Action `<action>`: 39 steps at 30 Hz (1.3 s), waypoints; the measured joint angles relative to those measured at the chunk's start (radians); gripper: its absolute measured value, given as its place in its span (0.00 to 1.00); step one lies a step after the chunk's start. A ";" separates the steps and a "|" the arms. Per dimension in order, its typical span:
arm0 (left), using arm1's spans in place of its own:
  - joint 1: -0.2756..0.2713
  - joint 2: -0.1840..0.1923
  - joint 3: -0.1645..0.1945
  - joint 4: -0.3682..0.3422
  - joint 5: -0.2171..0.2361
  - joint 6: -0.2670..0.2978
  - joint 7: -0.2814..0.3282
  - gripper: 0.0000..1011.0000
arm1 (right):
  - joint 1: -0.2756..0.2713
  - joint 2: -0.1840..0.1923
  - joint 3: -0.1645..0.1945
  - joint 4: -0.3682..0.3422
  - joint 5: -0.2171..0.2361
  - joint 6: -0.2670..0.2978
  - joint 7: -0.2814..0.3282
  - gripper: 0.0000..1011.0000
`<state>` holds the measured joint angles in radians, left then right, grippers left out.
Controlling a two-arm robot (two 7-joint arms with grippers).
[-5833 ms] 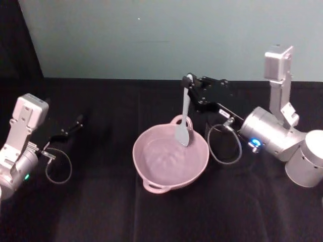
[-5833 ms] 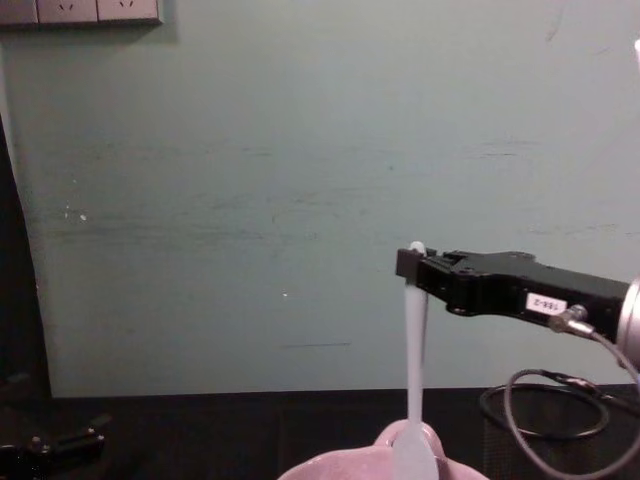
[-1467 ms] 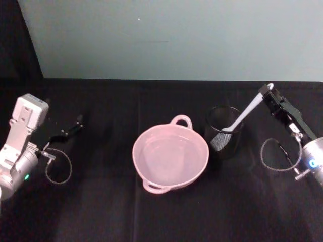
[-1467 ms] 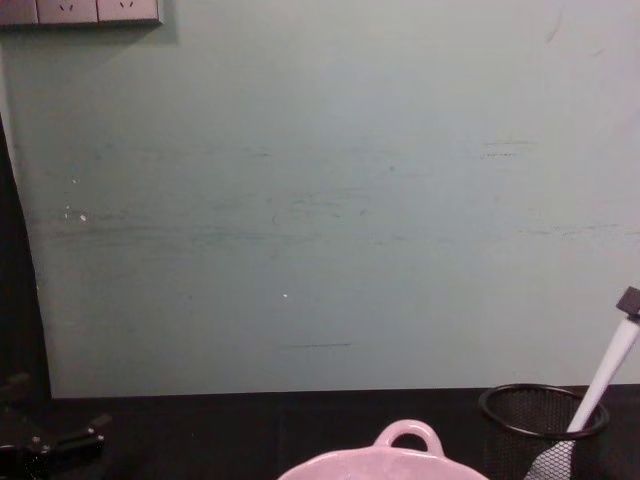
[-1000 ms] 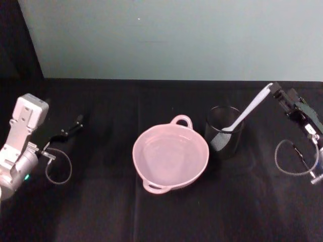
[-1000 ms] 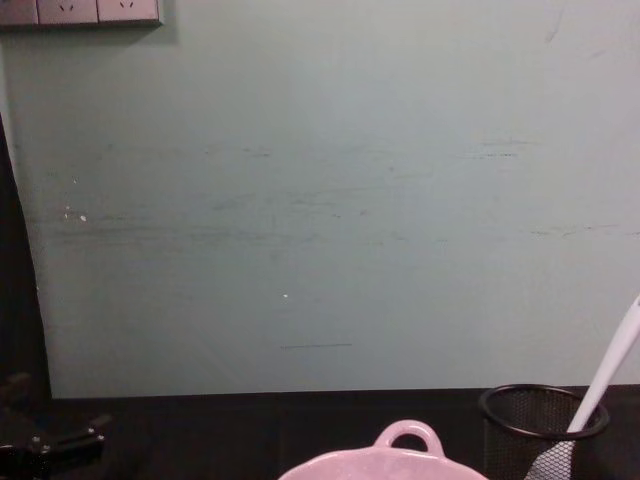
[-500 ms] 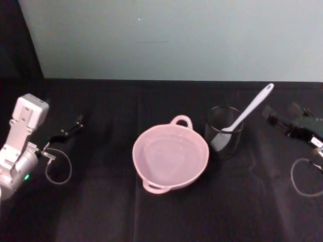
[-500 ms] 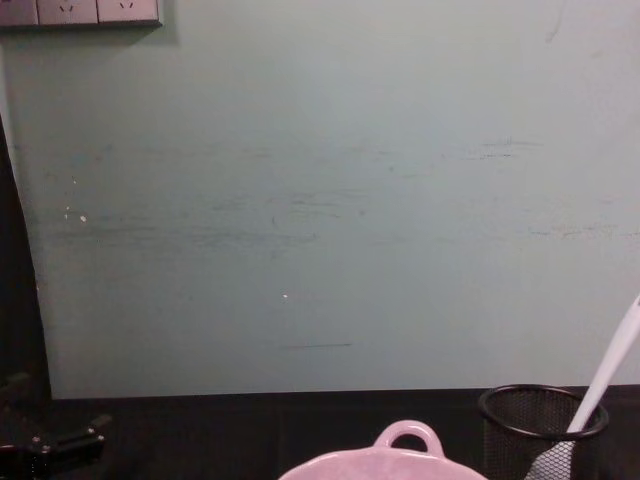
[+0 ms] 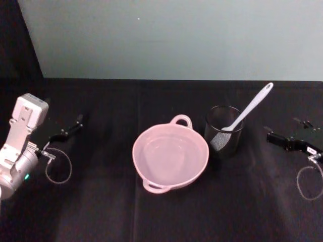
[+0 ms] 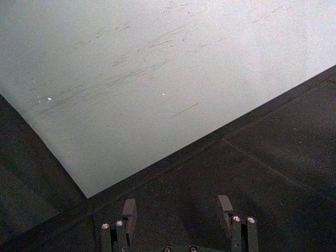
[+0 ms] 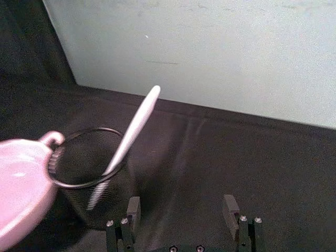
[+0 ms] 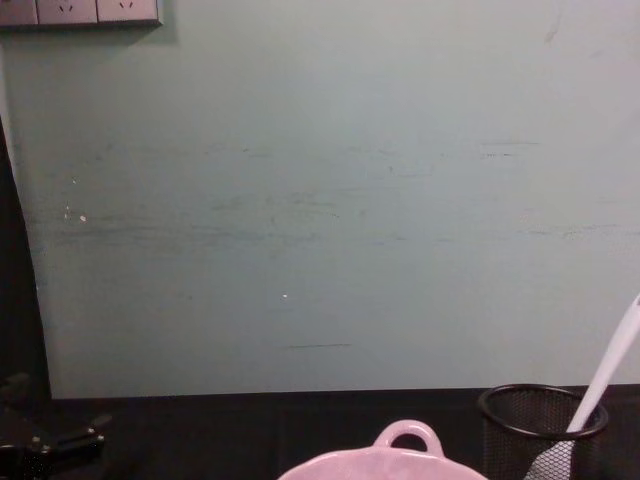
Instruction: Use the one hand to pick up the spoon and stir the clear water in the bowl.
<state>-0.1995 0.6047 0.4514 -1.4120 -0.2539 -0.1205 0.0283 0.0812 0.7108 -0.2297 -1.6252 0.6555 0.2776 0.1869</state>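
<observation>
Spoon [image 9: 246, 113], one only, stands tilted inside the one black mesh cup [image 9: 223, 132], its head down in the cup and its handle leaning toward 1 o'clock. We count one pink bowl [image 9: 170, 156] on the table [image 9: 101, 212], just beside the cup at its 9 o'clock. We see two pincers: the right pincer [image 9: 271, 138] at 3 o'clock of the cup, released and apart from it, and the left pincer [image 9: 75, 122] far at 9 o'clock, released too.
</observation>
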 joint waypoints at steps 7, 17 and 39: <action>0.000 0.000 0.000 0.000 0.000 0.000 0.000 1.00 | 0.117 -0.046 -0.083 0.118 -0.161 -0.079 -0.004 0.99; 0.000 0.000 0.000 0.000 0.000 0.000 0.000 1.00 | 0.190 -0.147 -0.117 0.320 -0.269 -0.313 0.015 0.99; 0.000 0.000 0.000 0.000 0.000 0.000 0.000 1.00 | 0.204 -0.170 -0.123 0.364 -0.272 -0.323 0.038 0.99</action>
<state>-0.1995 0.6047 0.4514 -1.4120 -0.2539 -0.1205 0.0283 0.2850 0.5412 -0.3524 -1.2615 0.3833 -0.0450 0.2245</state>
